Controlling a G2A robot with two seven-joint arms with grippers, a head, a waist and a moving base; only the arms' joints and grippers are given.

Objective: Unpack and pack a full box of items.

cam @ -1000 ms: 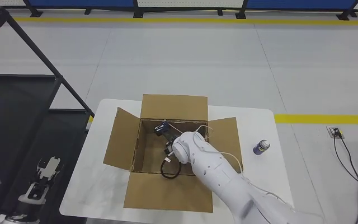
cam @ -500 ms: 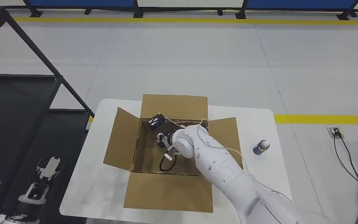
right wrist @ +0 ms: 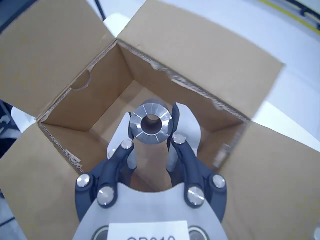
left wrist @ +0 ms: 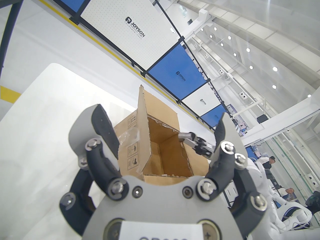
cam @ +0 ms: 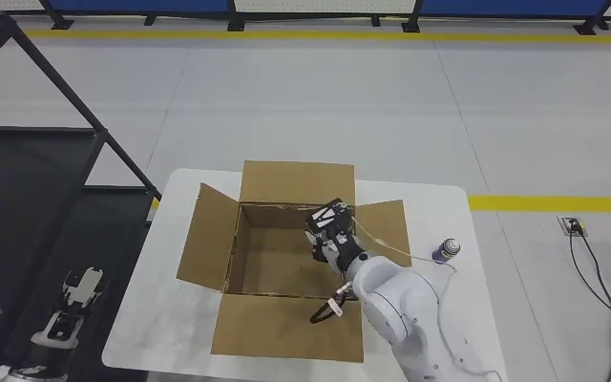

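Firmly, our right gripper (right wrist: 152, 117) clamps a hollow metal cylinder (right wrist: 163, 127) between its jaws, directly over the inside of the open cardboard box (right wrist: 175, 51) beneath them, while our left gripper (left wrist: 161, 117) holds its jaws spread wide on nothing, with that box well beyond their tips.

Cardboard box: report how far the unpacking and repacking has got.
Done: the cardboard box stands open, and a dark can stands on the table beside it. In hand: the right gripper holds a metal cylinder over the box. Still to do: setting the cylinder down; the visible box floor looks bare, so repacking apparently remains.
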